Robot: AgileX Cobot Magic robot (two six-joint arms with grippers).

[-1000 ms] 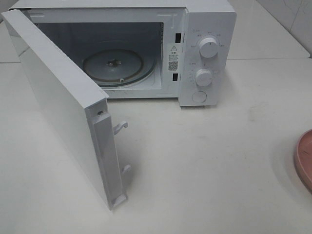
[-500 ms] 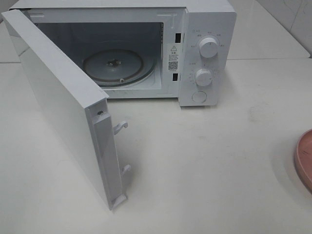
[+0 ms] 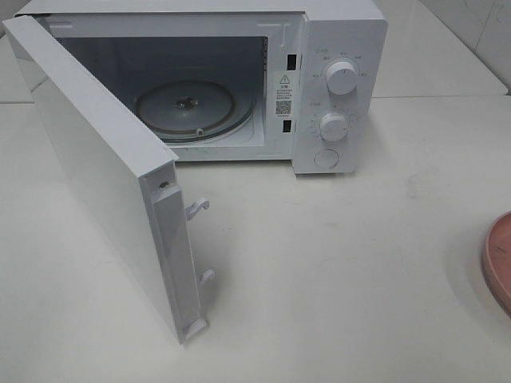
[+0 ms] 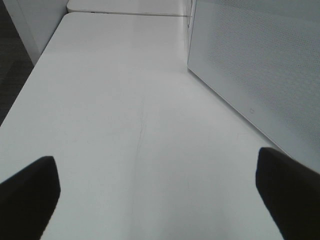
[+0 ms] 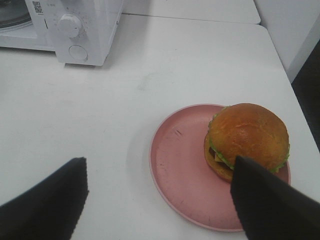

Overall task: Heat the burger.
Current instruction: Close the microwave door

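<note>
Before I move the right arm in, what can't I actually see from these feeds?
- Burger: absent from the high view; only the pink plate edge shows, cut by the frame. In the right wrist view a dark finger covers its near side.
- Both end effectors: outside the high view; wrist views show only fingertips.
- Microwave dial markings: too small to read.
- Microwave cavity's left side: hidden by the open door.

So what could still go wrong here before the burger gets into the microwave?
The burger sits off-centre near the edge of the pink plate, so a grasp by the open right end effector could push it off. It is tall and layered, so squeezing may shift the layers. The open microwave door juts over the table, narrowing the path inside.
</note>
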